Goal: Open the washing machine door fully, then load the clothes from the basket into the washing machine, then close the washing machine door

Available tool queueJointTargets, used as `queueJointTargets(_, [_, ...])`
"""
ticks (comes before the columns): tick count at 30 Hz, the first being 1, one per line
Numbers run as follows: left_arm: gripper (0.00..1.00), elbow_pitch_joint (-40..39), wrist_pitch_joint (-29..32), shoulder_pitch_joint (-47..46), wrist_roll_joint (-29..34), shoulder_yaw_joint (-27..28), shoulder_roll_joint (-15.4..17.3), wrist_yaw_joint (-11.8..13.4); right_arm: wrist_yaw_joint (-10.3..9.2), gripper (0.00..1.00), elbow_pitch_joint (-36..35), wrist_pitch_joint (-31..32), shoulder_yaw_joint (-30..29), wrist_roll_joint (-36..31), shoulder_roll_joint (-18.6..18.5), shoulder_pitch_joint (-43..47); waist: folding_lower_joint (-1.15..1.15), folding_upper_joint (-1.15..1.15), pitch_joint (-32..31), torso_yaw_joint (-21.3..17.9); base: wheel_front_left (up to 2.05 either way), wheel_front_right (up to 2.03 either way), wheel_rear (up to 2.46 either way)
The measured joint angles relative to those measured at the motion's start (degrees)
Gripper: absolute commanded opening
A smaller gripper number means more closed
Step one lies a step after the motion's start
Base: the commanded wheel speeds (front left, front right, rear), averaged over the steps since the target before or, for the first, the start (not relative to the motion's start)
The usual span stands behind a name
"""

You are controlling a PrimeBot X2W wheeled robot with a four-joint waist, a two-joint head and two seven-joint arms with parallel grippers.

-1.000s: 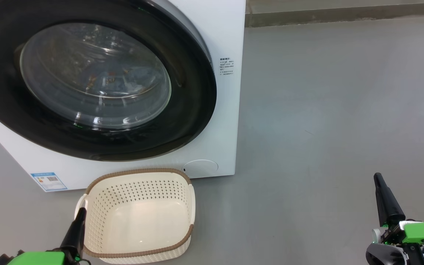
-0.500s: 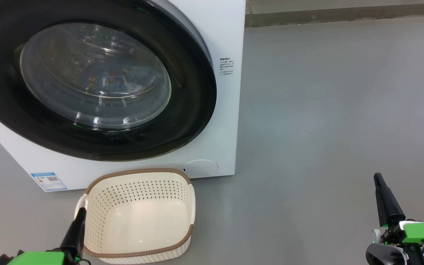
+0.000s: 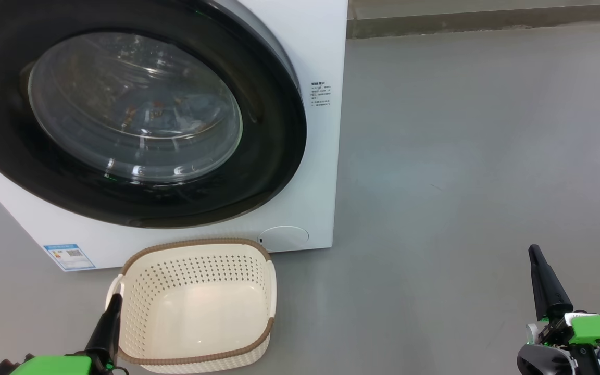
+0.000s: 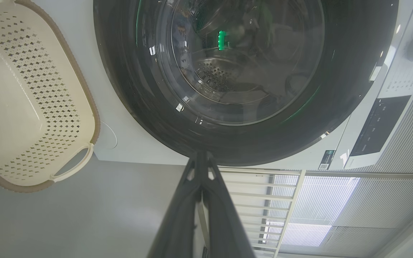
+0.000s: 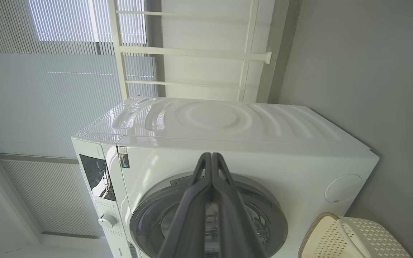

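washing machine door (image 3: pixel 133 208), 11 o'clock, sat shut on clothes (image 3: pixel 188 112) | basket (image 3: pixel 196 243) was empty, so job looked done | your left pincer (image 3: pixel 116 299) and right pincer (image 3: pixel 534 252) parked closed, empty

The washing machine (image 3: pixel 315 41) stands on the floor (image 3: pixel 461 156) at the left, with the door (image 3: pixel 274 156) on its front and the clothes (image 3: pixel 185 112) inside behind the glass. The basket (image 3: pixel 196 242) sits on the floor just before the machine, below the door, with the sticker (image 3: pixel 69 256) to its left and the cap (image 3: pixel 283 238) behind its right corner. The left gripper (image 3: pixel 115 302) is just beside the basket's left handle, and the right gripper (image 3: pixel 535 256) is well apart to the right.
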Motion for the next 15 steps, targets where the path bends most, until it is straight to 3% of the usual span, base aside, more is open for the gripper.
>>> queueJointTargets(15, [0.0, 0.0, 0.2, 0.0, 0.0, 0.0, 0.0, 0.0, 0.0, 0.0, 0.0, 0.0, 0.0, 0.0, 0.0, 0.0, 0.0, 0.0, 0.0, 0.0, 0.0, 0.0, 0.0])
